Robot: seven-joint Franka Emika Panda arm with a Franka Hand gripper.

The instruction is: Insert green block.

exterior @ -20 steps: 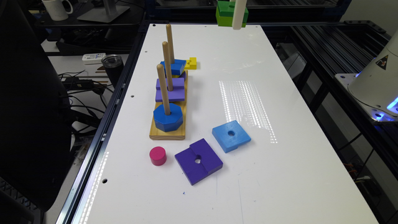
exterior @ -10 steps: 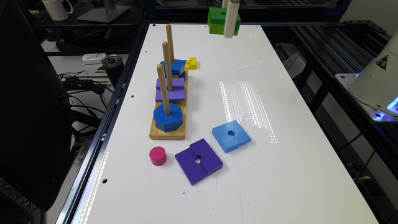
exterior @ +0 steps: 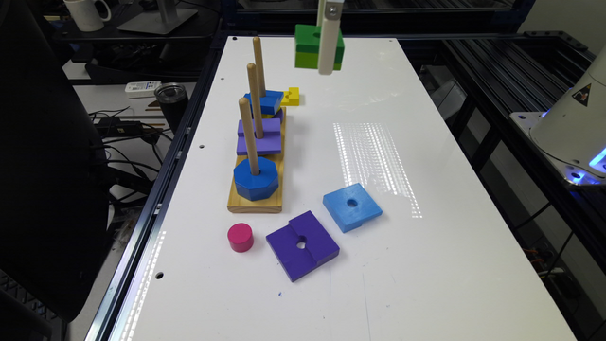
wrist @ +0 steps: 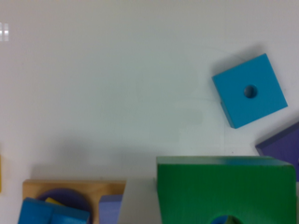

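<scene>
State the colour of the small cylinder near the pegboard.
Pink-magenta cylinder, clearest in the exterior view.

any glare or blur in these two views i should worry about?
Exterior view: sharp, but a striped patch of glare lies on the white table, clear of the blocks. Wrist view: soft overall; the green block looms large and blurred at the frame edge, and the light-blue square casts a faint shadow.

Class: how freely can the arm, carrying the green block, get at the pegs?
Probably freely. The green block hangs high in the gripper, above the peg tops, and nothing stands between. Each peg rises bare above its blocks.
</scene>
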